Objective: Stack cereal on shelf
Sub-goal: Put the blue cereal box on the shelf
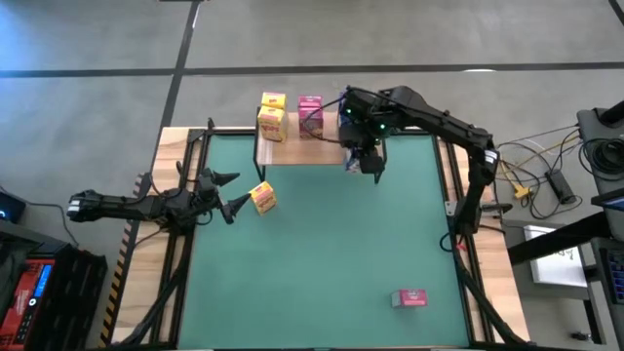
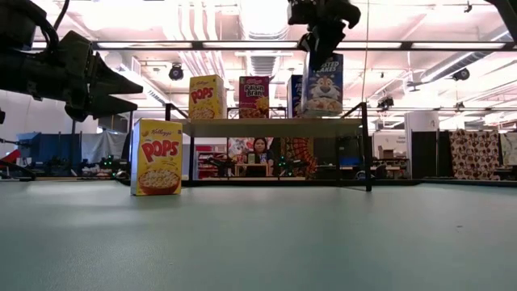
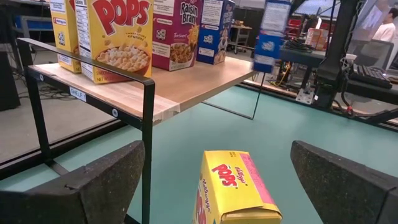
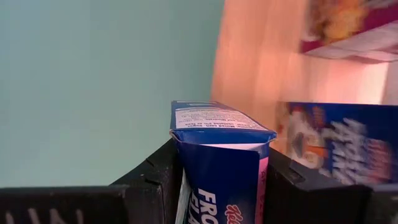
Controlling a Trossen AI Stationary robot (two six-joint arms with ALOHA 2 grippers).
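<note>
The wooden shelf (image 1: 292, 148) stands at the mat's far side and bears two yellow cereal boxes (image 1: 272, 117), two pink ones (image 1: 310, 115) and a blue one (image 2: 295, 95). My right gripper (image 2: 325, 39) hangs above the shelf's right end, shut on another blue cereal box (image 2: 324, 85). A yellow cereal box (image 1: 263, 198) stands upright on the mat just ahead of my left gripper (image 1: 230, 195), which is open and level. In the left wrist view this box (image 3: 233, 186) shows between the two fingers but beyond their tips. A pink box (image 1: 409, 297) lies flat near the mat's near right corner. My right gripper pinches the blue box's upper end (image 2: 323, 58) between its two fingers (image 4: 155, 180), one on each of two opposite sides. The fingers come from above, slanting down. The box hangs upright below them by the shelf's right end; I cannot tell whether its bottom touches the board.
The shelf's black metal legs (image 3: 147, 124) stand close to the left gripper and the yellow box. Green mat (image 1: 331, 253) lies open in the middle. Cables and gear (image 1: 546, 180) sit off the table's right. A person (image 2: 258, 149) shows behind the shelf.
</note>
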